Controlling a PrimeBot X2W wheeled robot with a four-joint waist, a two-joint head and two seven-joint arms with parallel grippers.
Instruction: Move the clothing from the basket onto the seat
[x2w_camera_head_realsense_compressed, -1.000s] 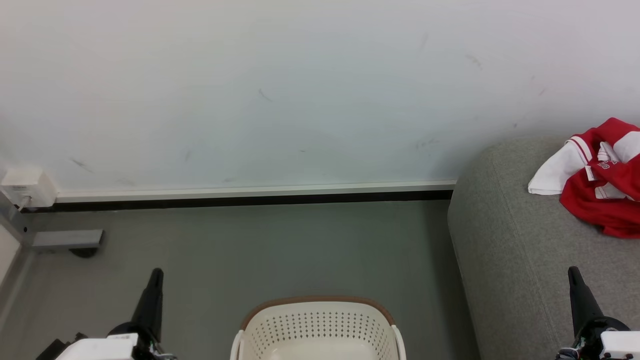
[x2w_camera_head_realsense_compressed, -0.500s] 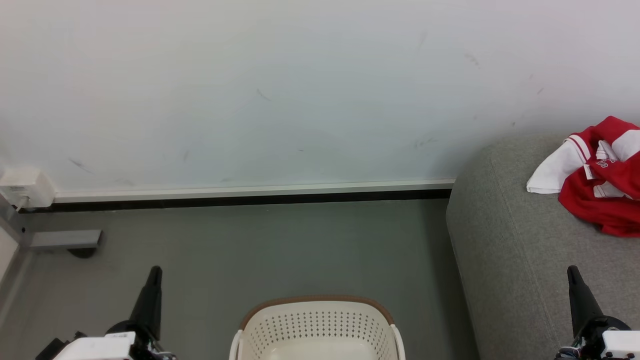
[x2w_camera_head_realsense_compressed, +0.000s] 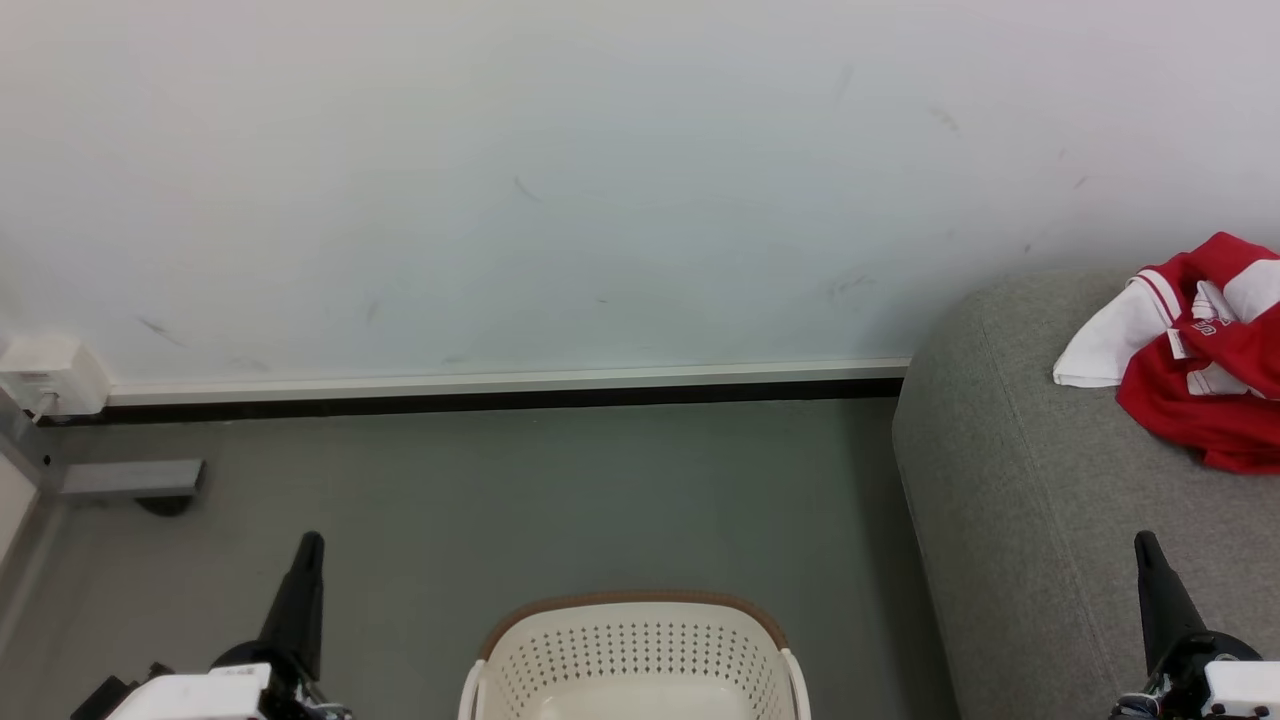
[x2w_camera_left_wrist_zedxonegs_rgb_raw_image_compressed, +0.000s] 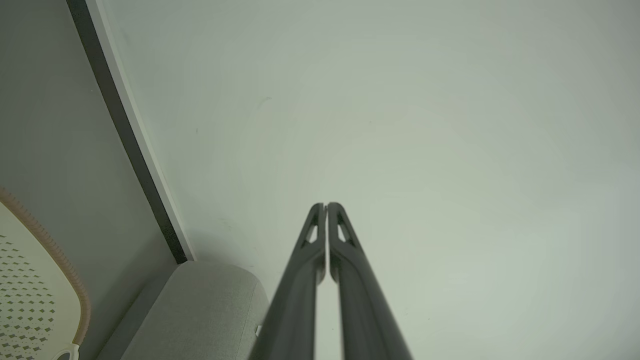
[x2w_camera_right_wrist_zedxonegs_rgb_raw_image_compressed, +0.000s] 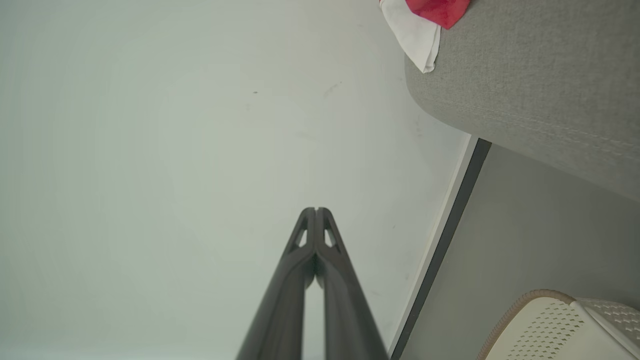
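We see a scuffed white wall (x2w_camera_head_realsense_compressed: 600, 180), a skirting strip (x2w_camera_head_realsense_compressed: 500, 390) along its bottom edge, grey floor (x2w_camera_head_realsense_compressed: 550, 500), and a white box (x2w_camera_head_realsense_compressed: 50, 375) at the strip's left end.

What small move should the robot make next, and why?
Probably bend forward to see the whole basket; its visible far part looks bare. Clothing lies on the seat; the left gripper and right gripper are shut, empty.
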